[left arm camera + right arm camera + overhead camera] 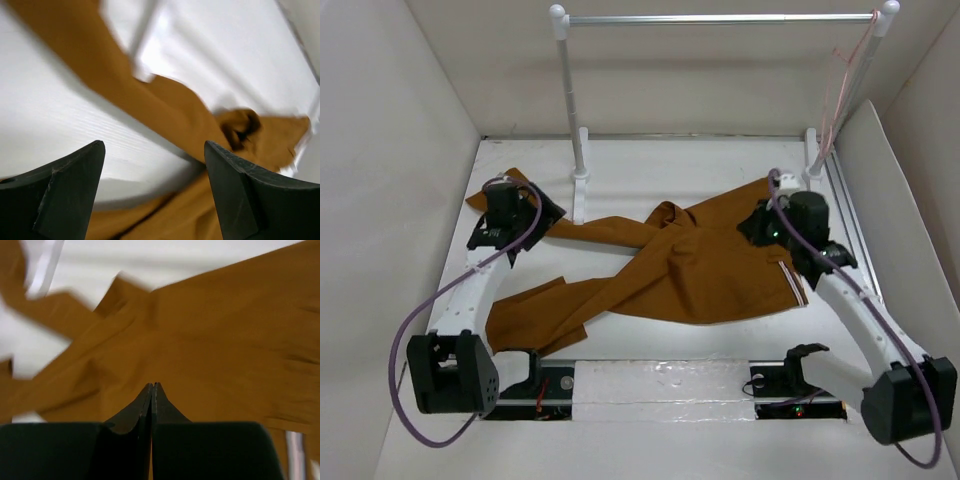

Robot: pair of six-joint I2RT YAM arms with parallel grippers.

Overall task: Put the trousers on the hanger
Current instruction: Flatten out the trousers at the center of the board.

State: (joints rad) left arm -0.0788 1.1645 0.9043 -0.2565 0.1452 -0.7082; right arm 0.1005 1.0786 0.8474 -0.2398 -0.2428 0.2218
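The rust-brown trousers (pixel 690 270) lie spread flat on the white table, legs crossing toward the left and the waistband with striped trim at the right. The thin pink hanger (pixel 845 85) hangs from the right end of the rail, far from both grippers. My left gripper (pixel 532 212) is open and empty, well above the far left leg end; in the left wrist view it (pixel 152 145) frames bare table and cloth (pixel 165 110). My right gripper (pixel 760 222) is over the waist area; in the right wrist view it (pixel 152 385) is shut with nothing between the jaws, well above the cloth (pixel 210 340).
A silver rail (pixel 720 18) on two white posts spans the back; the left post's foot (pixel 580 190) stands beside the left gripper, touching the trouser leg. White walls close in the table on left, back and right. A metal track (pixel 845 210) runs along the right edge.
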